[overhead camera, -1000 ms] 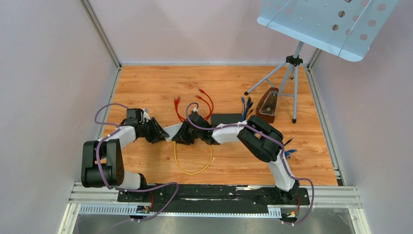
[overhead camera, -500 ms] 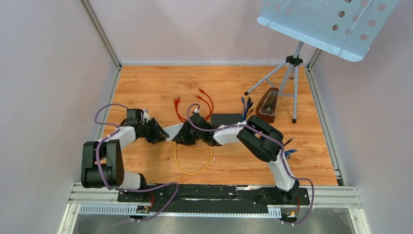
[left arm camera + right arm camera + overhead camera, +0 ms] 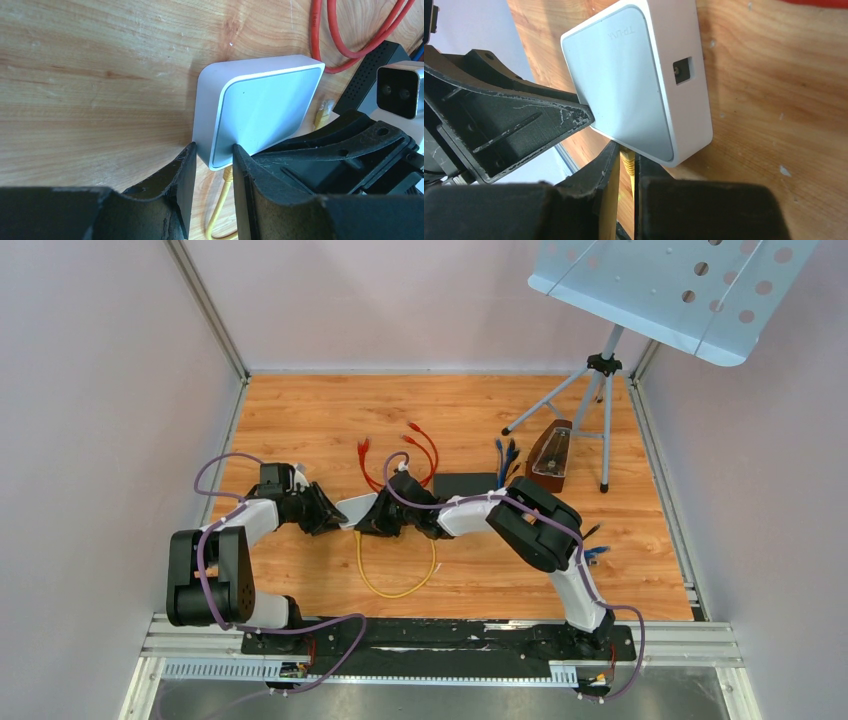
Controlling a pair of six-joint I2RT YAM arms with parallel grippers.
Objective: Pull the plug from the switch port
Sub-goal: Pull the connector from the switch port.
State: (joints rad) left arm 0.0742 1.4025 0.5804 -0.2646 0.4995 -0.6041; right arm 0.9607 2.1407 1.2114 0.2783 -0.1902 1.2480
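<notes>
Right wrist, yellow plug (image 3: 626, 162) between jaws, in switch (image 3: 634, 80)

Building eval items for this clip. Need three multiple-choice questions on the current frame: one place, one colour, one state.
1. Where does the loop of the yellow cable lie from the white switch?
A. On its near side, toward the robot
B. On its far side, away from the robot
C. Draped over its top

2. What colour is the plug between the fingers of the right claw?
A. Red
B. Blue
C. Yellow

3. How is the left claw?
A. Open, clear of the switch
B. Shut on a corner of the switch
C. Shut on the yellow cable

Key:
1 A: the top view shows the loop hanging below the switch, on the robot's side.
2 C: the right wrist view shows a yellow plug at the switch's edge.
3 B: the left wrist view shows both fingers pressed against the switch's corner.
</notes>
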